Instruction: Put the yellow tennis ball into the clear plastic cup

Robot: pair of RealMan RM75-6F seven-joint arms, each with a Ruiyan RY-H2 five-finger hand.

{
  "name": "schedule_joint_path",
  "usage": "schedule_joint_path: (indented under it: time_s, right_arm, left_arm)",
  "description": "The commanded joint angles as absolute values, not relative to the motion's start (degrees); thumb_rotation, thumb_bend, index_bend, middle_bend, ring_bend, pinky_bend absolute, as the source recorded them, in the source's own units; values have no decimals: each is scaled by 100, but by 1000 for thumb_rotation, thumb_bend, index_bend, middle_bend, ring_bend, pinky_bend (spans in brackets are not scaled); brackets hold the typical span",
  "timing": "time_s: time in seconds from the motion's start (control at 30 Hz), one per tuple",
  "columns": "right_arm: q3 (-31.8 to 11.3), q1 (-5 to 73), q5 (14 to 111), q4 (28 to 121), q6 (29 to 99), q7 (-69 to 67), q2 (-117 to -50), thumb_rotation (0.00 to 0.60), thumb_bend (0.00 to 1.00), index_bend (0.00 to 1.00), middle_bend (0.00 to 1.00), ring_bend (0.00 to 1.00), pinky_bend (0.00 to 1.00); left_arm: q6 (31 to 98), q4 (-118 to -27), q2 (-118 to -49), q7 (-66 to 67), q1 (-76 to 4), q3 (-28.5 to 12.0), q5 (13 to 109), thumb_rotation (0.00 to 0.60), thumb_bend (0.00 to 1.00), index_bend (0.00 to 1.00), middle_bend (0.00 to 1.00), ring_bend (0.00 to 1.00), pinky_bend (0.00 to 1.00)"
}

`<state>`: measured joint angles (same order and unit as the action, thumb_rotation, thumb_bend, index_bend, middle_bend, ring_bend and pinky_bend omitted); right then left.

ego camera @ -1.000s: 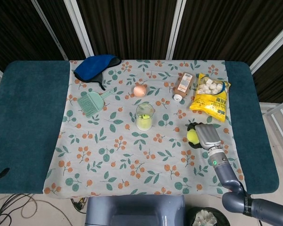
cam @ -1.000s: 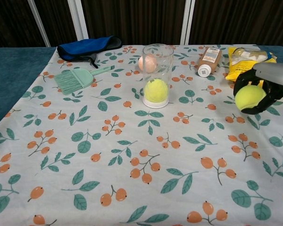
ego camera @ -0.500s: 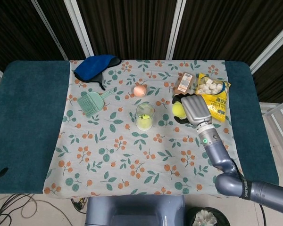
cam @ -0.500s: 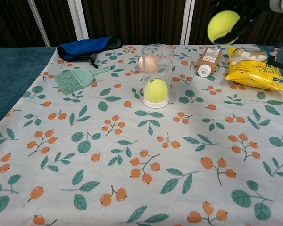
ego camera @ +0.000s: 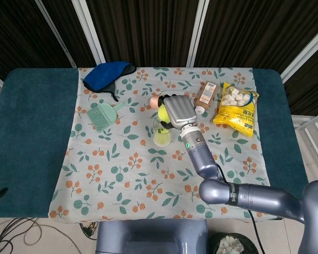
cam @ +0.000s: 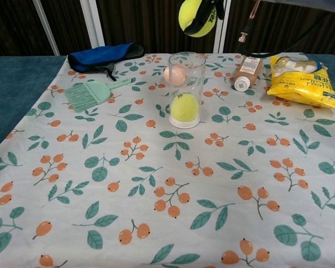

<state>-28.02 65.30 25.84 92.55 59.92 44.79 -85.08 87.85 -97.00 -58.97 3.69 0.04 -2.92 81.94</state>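
A: Yellow tennis ball (cam: 193, 15) sitting clamped in right hand (ego camera: 179, 112), hanging above clear plastic cup (cam: 186, 89), not yet touching rim.

B: Lining up w/ cup mouth?

A: Nearly. Looking slightly right of cup centre in chest view, slightly behind it in head view. Judging: needing a small nudge left & toward robot before lowering.

B: Cup standing how?

A: Upright, mouth open upward, long axis vertical. Already holding a 2nd yellow ball (cam: 185, 107) at bottom, so probably leaving less depth.

B: Left hand?

A: Only fingertips showing, at left edge of head view. Right hand being the only one near cup.

B: Clutter near cup?

A: Peach egg-like thing (cam: 173, 75) sitting just behind cup, brown bottle (cam: 247, 71) lying to cup's right, well apart.
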Motion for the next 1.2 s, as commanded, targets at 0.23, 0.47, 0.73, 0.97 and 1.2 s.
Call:
schedule_joint_path:
  time_s: [0.23,0.47,0.73,0.97,1.2]
  right_arm:
    - [-2596,6776,2317,8893,6095,4525,-8902,600,419,538,455,522,710]
    - [-2511,6765,2142,8880,5909,4415,-8868,600,419,361,313,391,767]
    - [-2469,6789,2004,9032,5812,4353,-8698,600,399,212,203,319,703]
    - [-2456,6827,1785,9149,5828,4371,-8523,600,386,163,160,275,112]
    - [-2427,6801,1634,9374,5830,4369,-8252,600,387,135,150,240,92]
  left_arm:
    - [8796,-9686,-5864,286,12,-317,8156,600,0,122,0,6,62]
    - [8806,-9686,-5856,273,17,-318,8161,600,0,122,0,6,62]
    - [8798,-9686,-5868,311,11,-319,8150,600,0,122,0,6,62]
    - [8813,-9688,-5872,322,16,-324,8144,600,0,122,0,6,62]
    - [8818,-9693,-5879,354,18,-323,8139,600,0,122,0,6,62]
